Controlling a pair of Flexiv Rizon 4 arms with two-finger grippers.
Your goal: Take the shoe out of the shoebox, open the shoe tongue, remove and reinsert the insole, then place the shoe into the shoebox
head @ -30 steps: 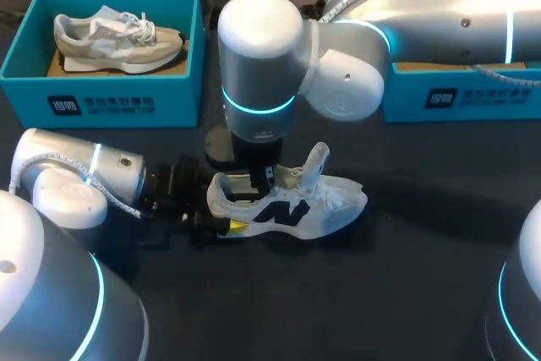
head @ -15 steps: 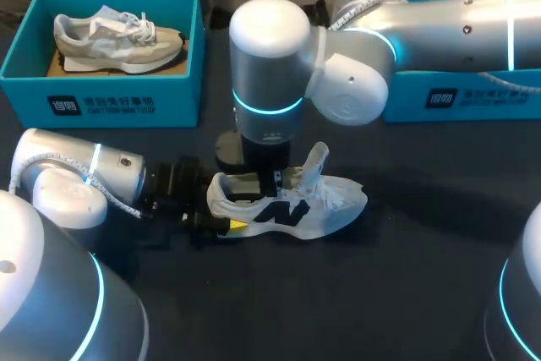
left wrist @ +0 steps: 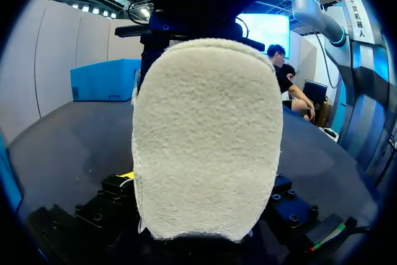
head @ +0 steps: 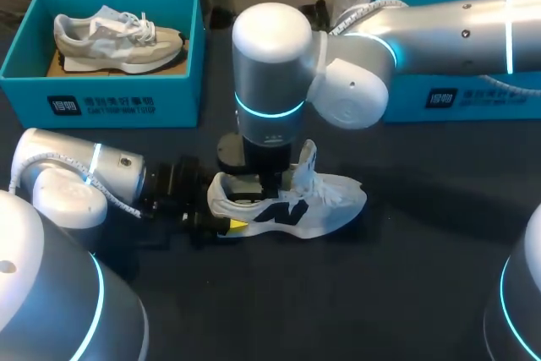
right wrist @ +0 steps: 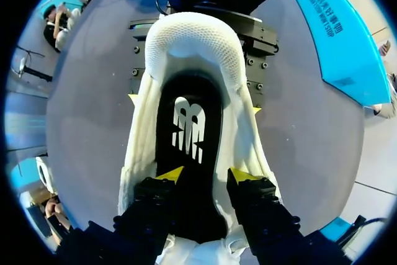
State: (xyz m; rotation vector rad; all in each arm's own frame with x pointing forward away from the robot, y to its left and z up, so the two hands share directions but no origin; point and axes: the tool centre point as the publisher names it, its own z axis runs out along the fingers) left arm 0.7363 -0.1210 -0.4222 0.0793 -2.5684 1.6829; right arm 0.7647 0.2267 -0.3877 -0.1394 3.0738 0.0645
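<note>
A white shoe [head: 325, 207] lies on its sole at the middle of the dark table, toe to the right, its tongue [head: 306, 161] raised. My left gripper [head: 221, 211] reaches in from the left; its yellow fingertips [right wrist: 132, 98] press both sides of the heel [left wrist: 208, 141], which fills the left wrist view. From the right, my right arm comes over the shoe. Its gripper [right wrist: 206, 175] points down into the opening. Those fingers stand apart just above the black insole [right wrist: 189, 131], which lies flat inside, and nothing is between them.
A teal shoebox [head: 101, 101] at the back left holds a beige sneaker [head: 118, 38]. A second teal shoebox [head: 461, 95] stands at the back right, partly under my right arm. Bare table lies in front of the shoe.
My right gripper has opened inside the shoe and its wrist has shifted a little to the right. The tongue has swung from leaning right to more upright. The left arm has kept still.
</note>
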